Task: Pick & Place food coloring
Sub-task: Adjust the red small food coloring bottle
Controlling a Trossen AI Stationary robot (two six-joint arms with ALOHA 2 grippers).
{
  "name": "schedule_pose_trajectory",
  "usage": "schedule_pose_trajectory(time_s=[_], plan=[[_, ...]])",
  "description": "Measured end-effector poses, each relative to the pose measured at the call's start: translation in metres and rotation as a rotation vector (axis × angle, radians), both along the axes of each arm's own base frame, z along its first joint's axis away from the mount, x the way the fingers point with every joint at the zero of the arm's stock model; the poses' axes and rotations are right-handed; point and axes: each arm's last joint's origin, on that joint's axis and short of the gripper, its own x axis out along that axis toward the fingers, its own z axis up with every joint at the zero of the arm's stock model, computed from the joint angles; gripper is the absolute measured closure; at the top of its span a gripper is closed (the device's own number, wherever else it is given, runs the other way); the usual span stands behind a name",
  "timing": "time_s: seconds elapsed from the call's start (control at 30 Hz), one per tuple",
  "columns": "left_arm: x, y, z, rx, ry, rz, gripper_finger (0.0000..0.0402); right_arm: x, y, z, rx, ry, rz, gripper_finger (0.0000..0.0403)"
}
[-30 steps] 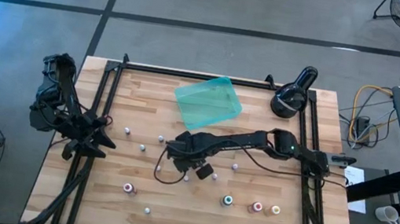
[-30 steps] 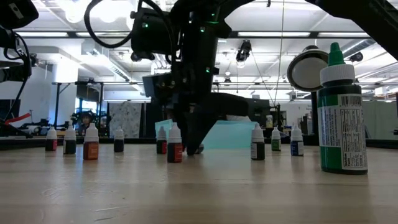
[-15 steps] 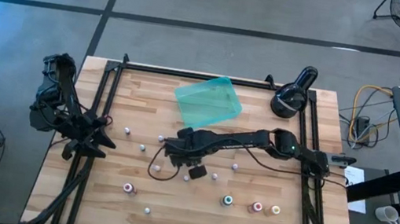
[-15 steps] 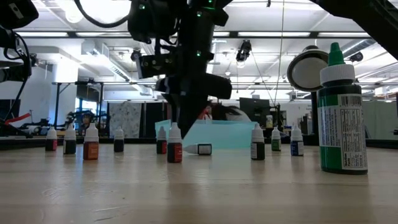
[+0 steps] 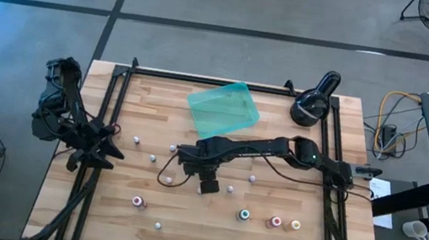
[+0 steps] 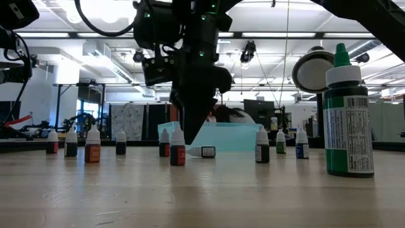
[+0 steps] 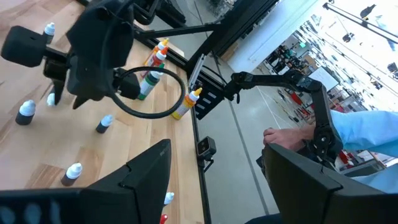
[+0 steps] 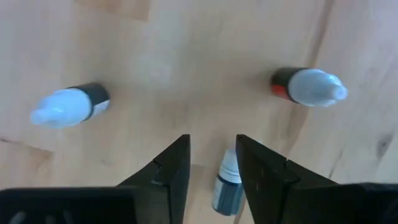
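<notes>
1. Worktop: pale wooden slats in a black frame; it carries everything listed below.
2. My right arm: reaches from the right side to mid-worktop. Its tool points down over the boards, fingers apart and holding nothing, with a fallen bottle between them.
3. My left arm: parked at the left edge. Its tool stands wide apart, empty and clear of the bottles.
4. Teal tray: translucent, rectangular, at the far middle of the worktop, near my right tool. No bottles visible in it from above.
5. Black round lamp-like device: far right corner; no part in this job.
6. Food coloring: small white-capped bottles scattered about the worktop, most of them upright.
7. Fallen bottle: dark-bodied, white-capped, lying on its side on the boards right under my right tool, in the gap between the fingers; the low view shows it flat on the wood.

Step in hand, as I judge it: picking up the fallen bottle. Next move calls for lowering the right tool astride it, closing across its body, lifting, then carrying it, probably to the teal tray. A lying bottle may roll or slip.
</notes>
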Motion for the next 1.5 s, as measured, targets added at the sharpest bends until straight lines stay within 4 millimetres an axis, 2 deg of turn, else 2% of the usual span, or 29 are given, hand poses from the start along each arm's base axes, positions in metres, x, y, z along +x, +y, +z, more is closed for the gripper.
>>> schedule_pose_trajectory(time_s=[0.27,0.47,0.6,0.8,1.2,1.5], plan=[[0.0,0.0,0.0,-0.001,0.0,0.0,0.0177,-0.001,-0.01,-0.005,-0.005,0.019,-0.034,0.0246],[0.0,0.0,0.0,0.0,0.0,0.0,0.0177,-0.005,-0.015,-0.014,-0.008,0.055,-0.045,0.024],[0.0,0.0,0.0,0.0,0.0,0.0,0.0177,-0.008,-0.015,-0.02,-0.009,0.08,-0.048,0.0249],[0.0,0.0,0.0,0.0,0.0,0.0,0.0177,-0.006,-0.015,-0.017,-0.007,0.063,-0.049,0.0268],[0.0,0.0,0.0,0.0,0.0,0.0,0.0177,-0.006,-0.015,-0.017,-0.005,0.06,-0.05,0.0275],[0.0,0.0,0.0,0.0,0.0,0.0,0.0177,-0.006,-0.015,-0.021,-0.006,0.063,-0.05,0.0325]])
